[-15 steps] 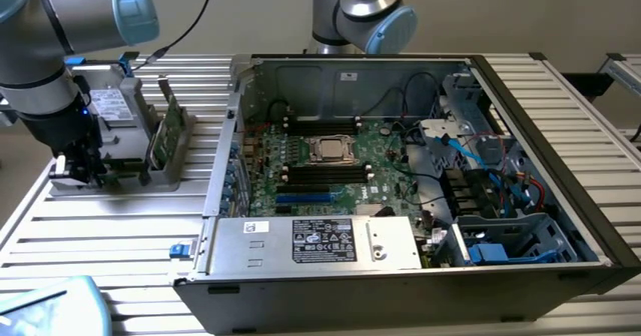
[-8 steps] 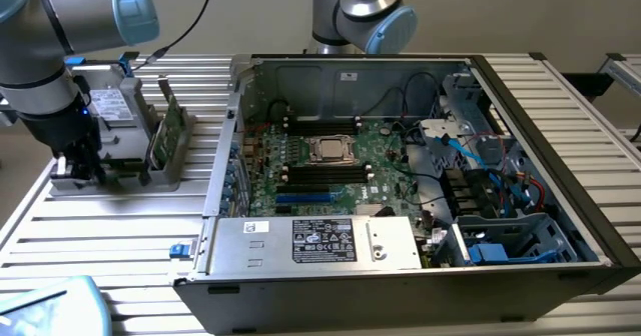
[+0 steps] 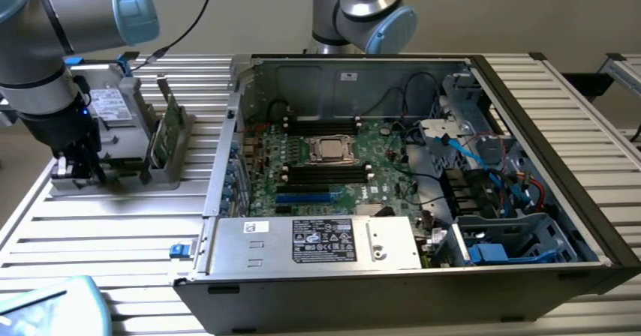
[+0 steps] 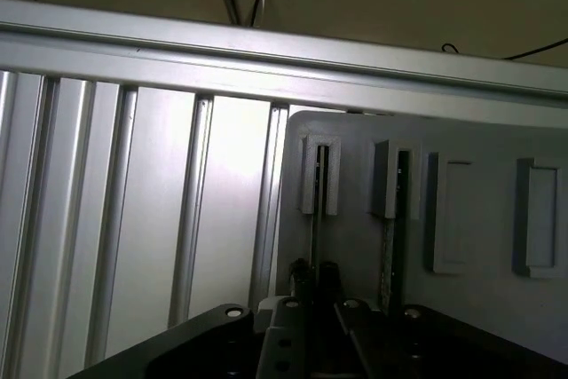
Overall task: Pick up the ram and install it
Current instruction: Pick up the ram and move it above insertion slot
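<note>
- Wrist view: end effector [image 4: 315, 274] is straddling the thin edge of the ram [image 4: 315, 219]; whether it is gripping cannot be told.
- The ram is standing upright in a slot of the grey holder [image 4: 470, 148].
- The holder is resting on the slatted table [image 4: 160, 219], at the exterior view's left of the open computer case [image 3: 521, 88].

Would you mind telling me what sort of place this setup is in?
Probably a robotics lab or test cell for computer assembly: a grey-and-blue jointed robot arm stands over a ribbed aluminium-profile table, where an open black desktop computer case lies with its green motherboard exposed.
</note>
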Robot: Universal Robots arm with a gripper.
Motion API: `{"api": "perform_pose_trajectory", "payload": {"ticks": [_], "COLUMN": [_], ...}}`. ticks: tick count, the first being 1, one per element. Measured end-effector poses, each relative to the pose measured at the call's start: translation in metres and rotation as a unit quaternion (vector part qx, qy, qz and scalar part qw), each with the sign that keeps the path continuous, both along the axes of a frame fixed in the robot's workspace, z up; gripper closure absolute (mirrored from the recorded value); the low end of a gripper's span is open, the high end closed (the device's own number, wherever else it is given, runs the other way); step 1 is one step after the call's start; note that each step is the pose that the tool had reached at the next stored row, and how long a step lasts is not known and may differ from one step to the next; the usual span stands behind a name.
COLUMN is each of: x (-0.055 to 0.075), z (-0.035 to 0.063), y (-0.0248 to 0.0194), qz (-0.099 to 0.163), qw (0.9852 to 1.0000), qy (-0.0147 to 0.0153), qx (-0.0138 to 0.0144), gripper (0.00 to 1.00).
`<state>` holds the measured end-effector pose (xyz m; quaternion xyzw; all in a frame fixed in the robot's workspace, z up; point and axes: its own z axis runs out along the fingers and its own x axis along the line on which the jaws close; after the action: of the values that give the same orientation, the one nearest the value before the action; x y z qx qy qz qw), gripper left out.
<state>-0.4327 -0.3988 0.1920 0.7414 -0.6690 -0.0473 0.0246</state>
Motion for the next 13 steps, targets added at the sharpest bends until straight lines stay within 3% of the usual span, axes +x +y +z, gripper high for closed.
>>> {"api": "perform_pose_trajectory", "payload": {"ticks": [13], "x": [0.0000], "z": [0.0020], "y": [0.0000], "qz": [0.000], "qw": [1.0000], "qy": [0.0000], "qx": [0.0000], "gripper": [0.85]}}
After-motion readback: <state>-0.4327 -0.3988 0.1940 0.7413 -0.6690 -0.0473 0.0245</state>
